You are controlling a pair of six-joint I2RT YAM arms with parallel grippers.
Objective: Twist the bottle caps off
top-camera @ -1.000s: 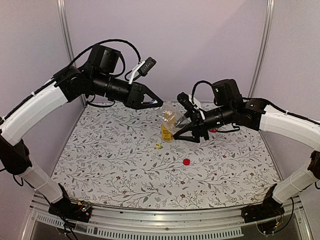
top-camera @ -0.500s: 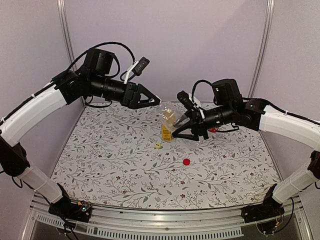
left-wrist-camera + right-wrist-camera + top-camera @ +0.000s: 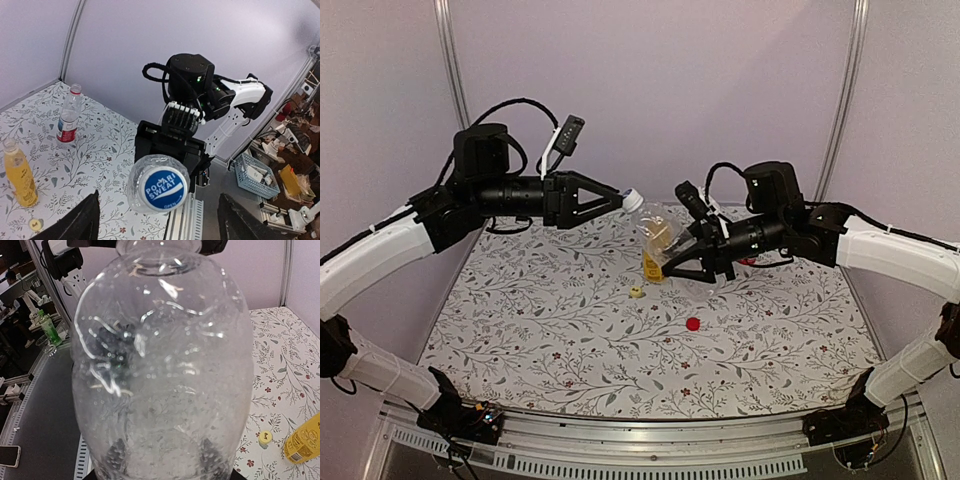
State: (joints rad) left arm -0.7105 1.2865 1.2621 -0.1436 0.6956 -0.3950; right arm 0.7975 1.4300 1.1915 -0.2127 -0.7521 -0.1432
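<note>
Three caps: the blue cap sits on the clear bottle, held tilted in the air, while the yellow cap and red cap lie loose on the table. Three bottles: the yellow bottle stands below the clear one, and the red-label bottle stands farther back, mostly hidden from above by the right arm. The right gripper clamps the clear bottle's body. The left gripper has its fingers apart, the blue cap just off their tips.
</note>
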